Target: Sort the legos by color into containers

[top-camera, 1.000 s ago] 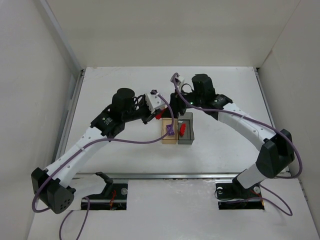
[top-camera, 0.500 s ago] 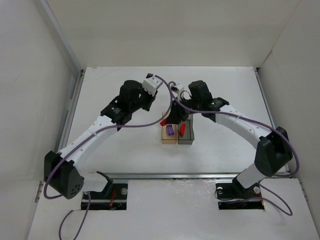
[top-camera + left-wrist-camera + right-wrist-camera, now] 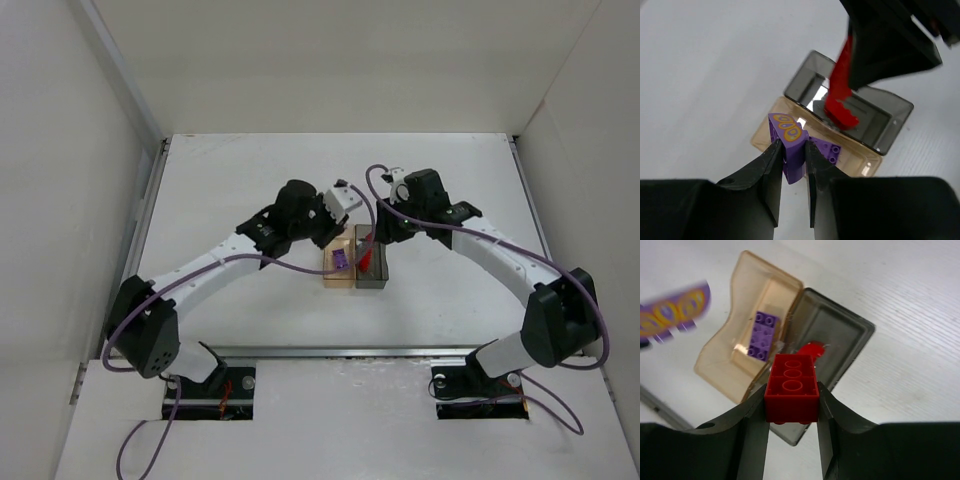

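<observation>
My left gripper (image 3: 792,156) is shut on a purple lego (image 3: 790,145) with orange ovals and holds it above the far edge of the tan tray (image 3: 862,162). A purple brick (image 3: 827,150) lies in that tray. My right gripper (image 3: 791,397) is shut on a red brick (image 3: 791,387) and holds it above the dark grey tray (image 3: 845,335), where a red piece (image 3: 812,349) lies. From above, the tan tray (image 3: 332,280) and the grey tray (image 3: 375,281) stand side by side, with the left gripper (image 3: 340,238) and the right gripper (image 3: 371,238) over them.
Both arms meet over the trays at the middle of the white table (image 3: 450,290), their fingers close together. White walls enclose the table on the left, back and right. Purple cables hang from both arms.
My left arm has swung right and now holds the purple lego at the tan tray. My right gripper has moved right with the red brick to over the grey tray.
</observation>
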